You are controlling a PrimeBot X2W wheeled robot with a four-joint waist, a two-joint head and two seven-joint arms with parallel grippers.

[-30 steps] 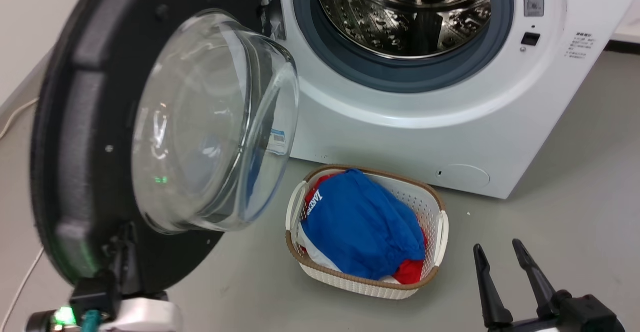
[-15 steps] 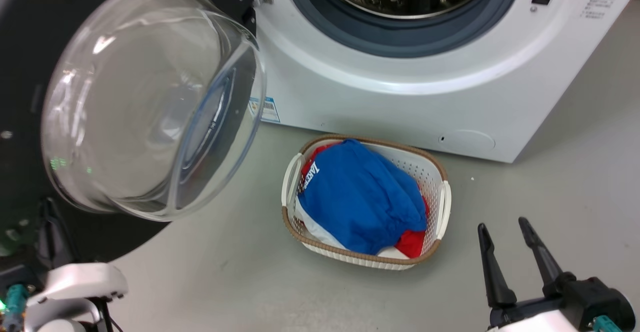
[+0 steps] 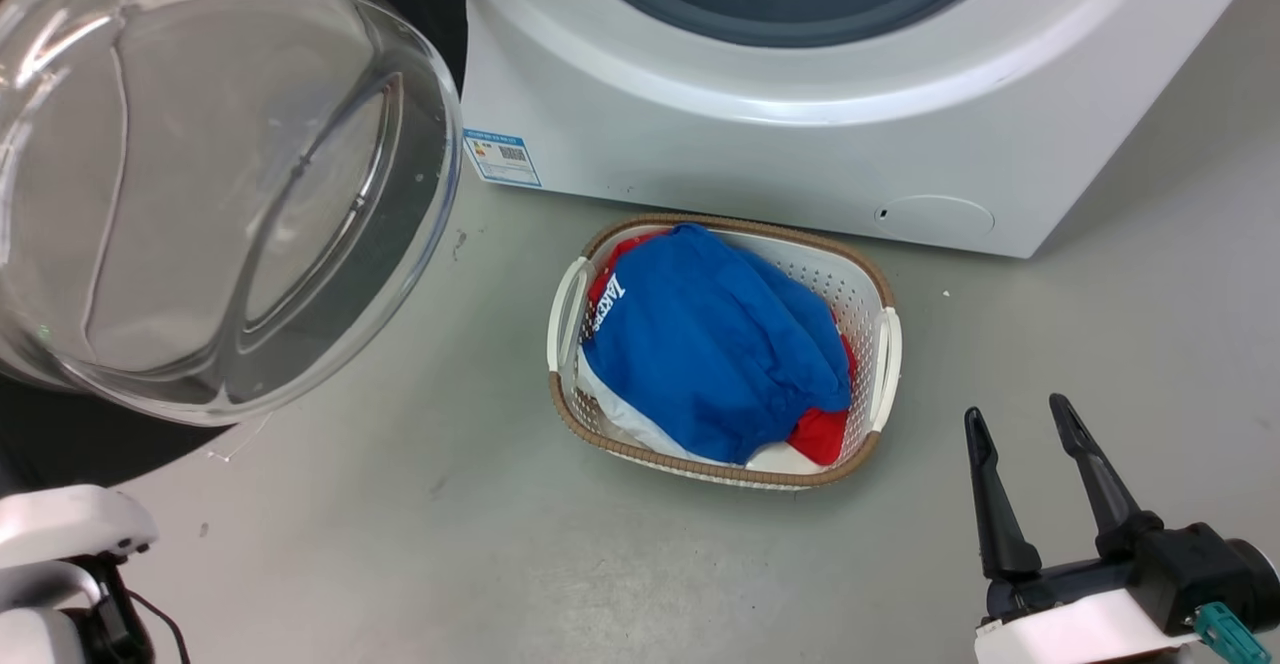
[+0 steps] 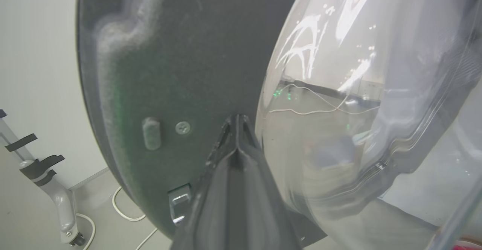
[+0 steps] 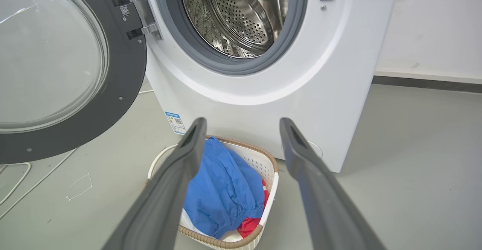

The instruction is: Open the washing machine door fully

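At the near right, the right gripper (image 3: pixel 1016 407) hangs above the grey floor (image 3: pixel 400 524) with its two dark fingers spread well apart and nothing between them. In the right wrist view the same gripper (image 5: pixel 243 122) frames what lies ahead. At the near left, the left arm's white casing (image 3: pixel 60 534) sits under the door's lower edge. In the left wrist view the left gripper (image 4: pixel 237 121) has its fingers pressed together, tips against the dark inner face of the washing machine door (image 4: pixel 169 73), just beside the glass bowl (image 4: pixel 357 92).

Beyond the grippers, a white basket (image 3: pixel 888 354) with a brown woven rim stands on the floor just in front of the washing machine (image 3: pixel 750 144). It holds a blue cloth (image 3: pixel 710 354) lying over a red one (image 3: pixel 815 434).

The door (image 3: pixel 200 194) is swung wide open to the left of the machine. Its bowl bulges toward the head camera, and its black ring (image 5: pixel 124 73) hangs on a metal hinge (image 5: pixel 145 12). A pale cable (image 5: pixel 15 189) lies on the floor below it.

Low on the machine's front are a blue label (image 3: pixel 502 156) and a round cap (image 3: pixel 933 216). Farthest back, the grey gasket (image 5: pixel 297 24) rings the perforated steel drum (image 5: pixel 241 16).
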